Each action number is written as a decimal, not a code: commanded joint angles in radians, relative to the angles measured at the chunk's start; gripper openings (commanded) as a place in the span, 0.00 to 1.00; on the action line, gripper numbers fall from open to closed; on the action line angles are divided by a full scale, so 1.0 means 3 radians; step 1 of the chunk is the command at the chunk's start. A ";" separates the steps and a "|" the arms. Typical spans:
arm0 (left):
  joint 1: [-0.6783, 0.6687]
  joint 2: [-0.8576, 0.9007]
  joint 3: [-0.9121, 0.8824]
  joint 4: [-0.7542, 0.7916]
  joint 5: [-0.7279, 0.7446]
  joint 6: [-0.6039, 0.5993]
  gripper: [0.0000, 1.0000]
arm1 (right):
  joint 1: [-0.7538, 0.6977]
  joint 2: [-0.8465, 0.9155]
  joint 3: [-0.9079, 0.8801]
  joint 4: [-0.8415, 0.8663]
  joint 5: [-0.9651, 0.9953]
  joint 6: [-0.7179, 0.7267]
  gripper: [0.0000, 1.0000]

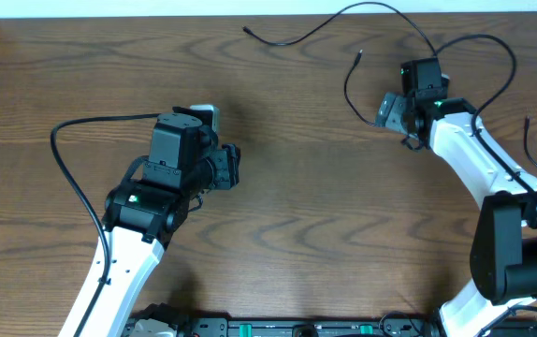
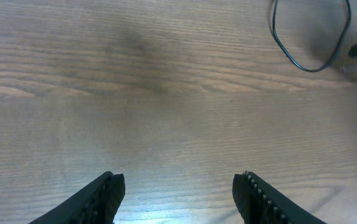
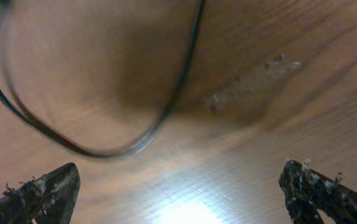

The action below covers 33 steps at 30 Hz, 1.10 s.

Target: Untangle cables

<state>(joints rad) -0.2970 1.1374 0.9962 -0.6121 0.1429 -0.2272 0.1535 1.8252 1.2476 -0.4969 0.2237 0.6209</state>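
Closest to us are the dark, worn fingertips (image 3: 48, 190) of the right gripper (image 3: 178, 186). They stand spread wide at either edge of the wrist view, released, with only bare desk (image 3: 259, 124) between them. Just ahead of this gripper, toward its left fingertip, a thin black cable (image 3: 104, 154) lies on the wood in a loose loop. It is blurred, it touches neither fingertip, and it does not come between them.

From overhead, the right gripper (image 1: 387, 112) hangs over the far right part of the desk (image 1: 297, 215). The black cable (image 1: 347, 86) curves up beside it to a small plug end. A long cable (image 1: 287, 43) lies farther out beyond the gripper, arching across the desk's far edge. It then comes down behind the wrist.

The left gripper (image 2: 178, 183) is also released. Its fingers (image 2: 104, 196) are parted, though less widely, and only plain wood grain shows between them. Far ahead of it and off to its right, one loop of cable (image 2: 315, 70) rests on the desk, well apart from the fingers. Overhead, the left gripper (image 1: 231, 167) sits well apart from the right one, with no strand near it. We cannot tell whether the two strands by the right gripper cross each other.
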 commanded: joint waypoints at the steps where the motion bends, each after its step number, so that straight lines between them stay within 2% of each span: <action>1: 0.0014 0.0013 0.0052 0.0010 -0.0107 0.0098 0.62 | 0.0048 0.0088 -0.0001 0.0210 0.0188 0.0720 0.99; 3: 0.0014 0.0024 0.0052 0.0013 -0.0106 0.0108 0.62 | 0.0014 0.0121 -0.0001 0.0318 0.0336 0.0753 0.96; 8: 0.0013 0.0025 0.0052 0.0009 -0.0104 0.0107 0.62 | -0.0195 0.0223 -0.0001 0.0312 0.0370 0.1226 0.92; 15: 0.0014 0.0025 0.0052 -0.0031 -0.0092 0.0107 0.62 | -0.0298 0.0488 -0.0001 0.0123 0.0351 0.1050 0.93; 18: 0.0013 0.0025 0.0052 -0.0042 -0.0092 0.0107 0.61 | -0.0294 0.0600 -0.0001 0.0175 0.0205 0.0716 0.90; 20: 0.0013 0.0025 0.0052 -0.0043 -0.0092 0.0107 0.61 | -0.0294 0.0674 -0.0001 0.0401 -0.0163 0.0151 0.91; 23: 0.0014 0.0025 0.0052 -0.0057 -0.0092 0.0107 0.62 | -0.0294 0.0678 0.0000 0.0727 -0.0968 -0.1052 0.97; 24: 0.0013 0.0025 0.0052 -0.0071 -0.0090 0.0107 0.61 | -0.0295 0.0668 0.0010 0.0799 -0.1371 -0.1606 0.97; 25: 0.0014 0.0025 0.0052 -0.0079 -0.0092 0.0107 0.61 | -0.0295 0.0666 0.0036 0.0807 -0.1568 -0.1877 0.98; 29: 0.0014 0.0025 0.0052 -0.0079 -0.0092 0.0107 0.62 | -0.0295 0.0668 0.0095 0.0796 -0.1826 -0.2237 0.97; 32: 0.0014 0.0025 0.0052 -0.0079 -0.0092 0.0108 0.62 | -0.0295 0.0674 0.0095 0.0793 -0.1762 -0.2176 0.98; 33: 0.0013 0.0025 0.0052 -0.0079 -0.0092 0.0107 0.62 | -0.0294 0.0675 0.0095 0.0785 -0.1640 -0.2033 0.95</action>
<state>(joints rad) -0.2970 1.1381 0.9962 -0.6312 0.1246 -0.2081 0.0620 2.0113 1.2510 -0.2607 -0.2638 0.0330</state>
